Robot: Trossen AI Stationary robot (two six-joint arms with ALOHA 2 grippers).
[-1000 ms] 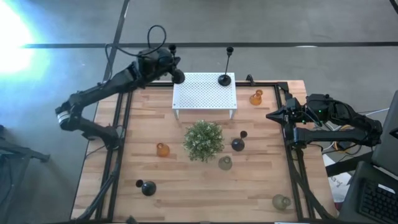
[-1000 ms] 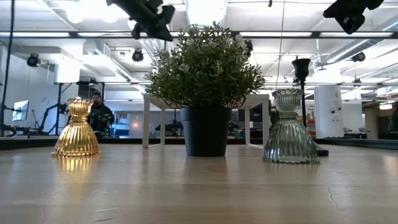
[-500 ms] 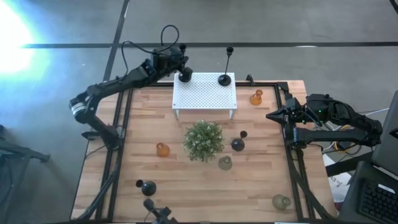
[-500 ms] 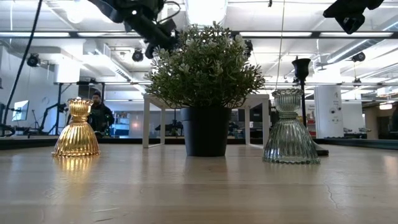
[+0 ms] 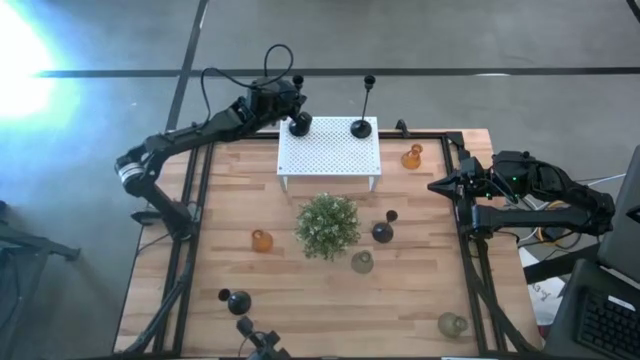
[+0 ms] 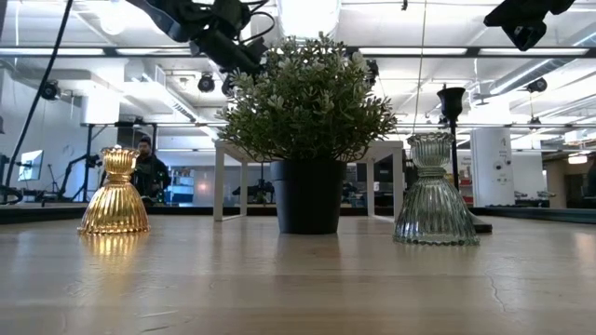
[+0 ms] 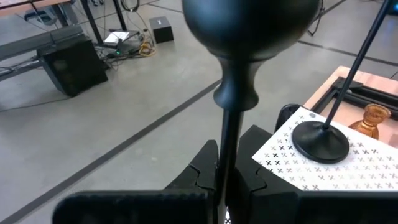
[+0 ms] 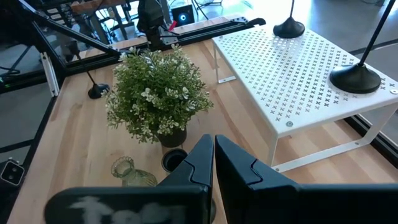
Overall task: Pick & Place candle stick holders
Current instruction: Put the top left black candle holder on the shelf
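Candle stick holders, inventory:
- Tall black stem (image 5: 297, 110), round base at white stand's left far corner; stem upright, clamped in left gripper (image 7: 227, 163) jaws.
- Second tall black stem (image 5: 364, 112), upright on stand's right far corner.
- Amber holders: (image 5: 412, 156) right of stand; (image 5: 261, 240) left of plant.
- Black bulbs: (image 5: 383, 232), (image 5: 238, 301).
- Clear-grey: (image 5: 362, 262), (image 5: 452, 324), on tabletop.

Bushy green plant (image 5: 327, 224) mid-table, just beside the white perforated stand (image 5: 330, 150)

Left pincer (image 7: 225, 180) clamped, right pincer (image 8: 214, 163) closed
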